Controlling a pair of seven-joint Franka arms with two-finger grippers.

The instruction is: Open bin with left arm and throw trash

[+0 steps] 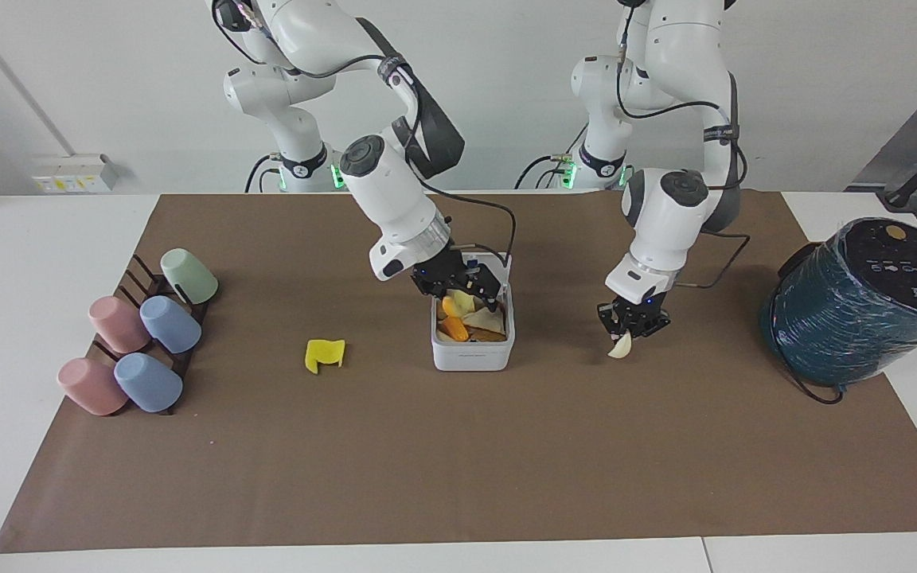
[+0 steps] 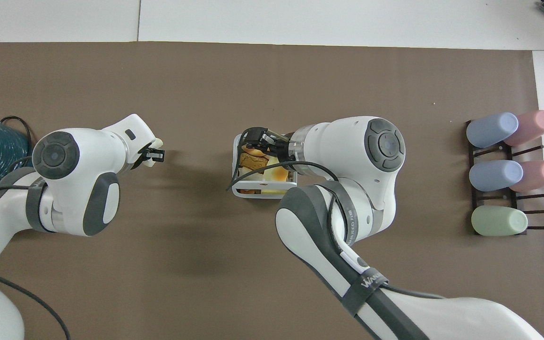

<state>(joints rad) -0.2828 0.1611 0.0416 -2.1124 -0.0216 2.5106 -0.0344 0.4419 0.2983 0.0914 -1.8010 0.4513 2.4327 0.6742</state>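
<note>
Bin (image 1: 472, 350) sits open mid-surface w/ scraps inside; right pincer (image 1: 465, 288) is spread, released over it. Left pincer (image 1: 632, 321) is clenched on the cream wedge (image 1: 620, 346), just off the surface beside the bin. Step looks like mid-disposal: next, carry wedge over bin & drop; yellow wavy piece (image 1: 324, 355) still lies toward the cups (image 1: 148, 341).

So there's a brown paper mat (image 1: 458, 446) covering most of the white counter (image 1: 29, 239). At the right arm's end, five pastel cups (image 1: 140, 334), pink, blue and green, lie tipped on a dark wire rack (image 1: 136, 274). At the left arm's end sits a big dark teal wrapped cylinder (image 1: 864, 306) with a black cable (image 1: 813, 390) at its base.
</note>
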